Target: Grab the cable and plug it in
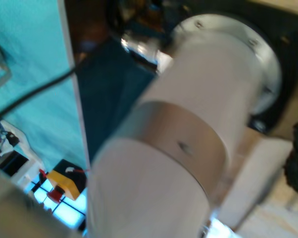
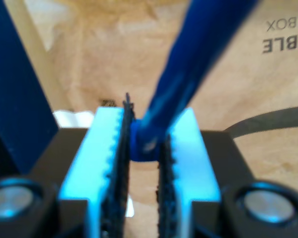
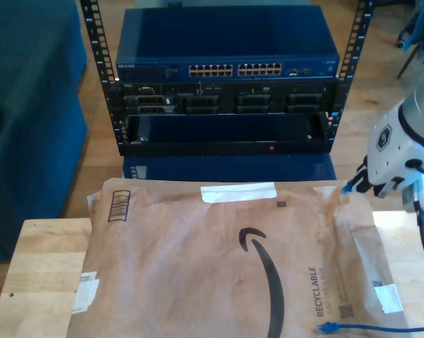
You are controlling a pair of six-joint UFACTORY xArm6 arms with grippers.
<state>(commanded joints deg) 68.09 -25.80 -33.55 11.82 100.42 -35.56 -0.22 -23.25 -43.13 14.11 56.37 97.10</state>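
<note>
Pinching the cable (image 2: 154, 134) between its toothed fingers (image 2: 109, 158), my second gripper (image 2: 141, 163) hung over the paper mailer (image 2: 99, 64), the blue line running up and away from the jaws. A free plug (image 3: 327, 327) lay on the mailer below. My first gripper was open.

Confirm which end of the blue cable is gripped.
The end at the exterior view's right, clamped in my second gripper. The other plug lies loose on the paper mailer near that view's bottom edge.
</note>
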